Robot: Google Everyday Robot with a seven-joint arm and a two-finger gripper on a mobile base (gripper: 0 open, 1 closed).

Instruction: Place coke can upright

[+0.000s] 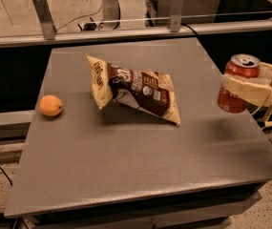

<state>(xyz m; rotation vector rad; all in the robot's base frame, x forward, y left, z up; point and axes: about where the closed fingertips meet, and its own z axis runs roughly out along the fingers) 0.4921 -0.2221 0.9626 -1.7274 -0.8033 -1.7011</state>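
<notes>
The red coke can [235, 82] with a silver top hangs above the right edge of the grey table [126, 161], nearly upright with its top up. My gripper [250, 87] comes in from the right and is shut on the can, its cream fingers [245, 90] wrapped around the can's middle. The can is held clear of the table surface, with its shadow on the table below.
A brown and cream snack bag [135, 89] lies in the middle of the table. A round orange fruit [50, 105] sits near the left edge. A metal rail with two posts [42, 14] runs behind the table. Cables lie on the floor beyond.
</notes>
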